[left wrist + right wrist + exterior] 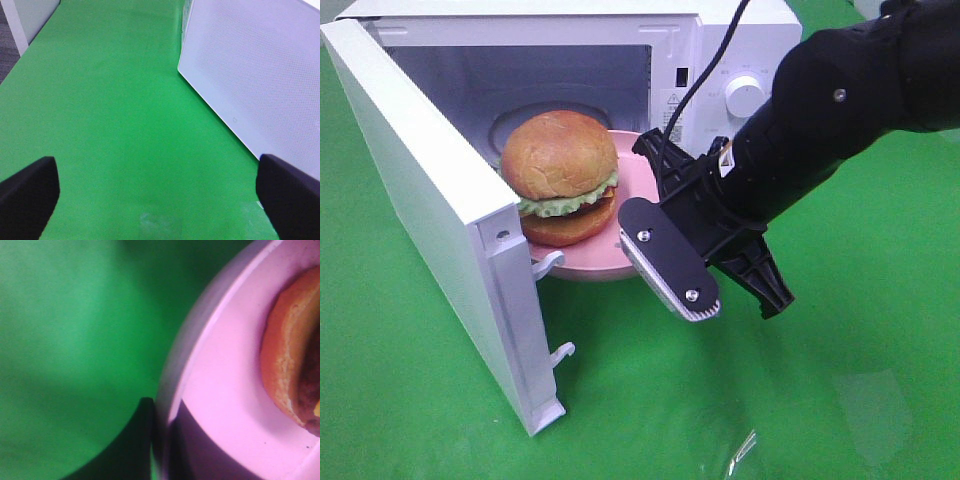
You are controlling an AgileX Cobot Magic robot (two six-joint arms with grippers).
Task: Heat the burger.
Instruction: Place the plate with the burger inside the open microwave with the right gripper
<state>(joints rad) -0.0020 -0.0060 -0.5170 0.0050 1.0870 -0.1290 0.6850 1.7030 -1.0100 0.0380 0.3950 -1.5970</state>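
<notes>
The burger (560, 170), with a golden-brown bun and a lettuce layer, sits on a pink plate (582, 262) at the mouth of the open microwave (720, 40). My right gripper (635, 240) is shut on the plate's right rim, the arm reaching in from the upper right. Up close in the right wrist view are the plate (225, 390), the burger's edge (290, 365) and a dark fingertip (142, 440) at the rim. My left gripper (160, 200) is open over bare green cloth, holding nothing. It does not show in the high view.
The microwave door (430, 200) swings out to the front left, and its white outer face (260, 75) stands just right of my left gripper. The glass turntable (515, 118) shows behind the burger. A green cloth (820, 400) covers the table.
</notes>
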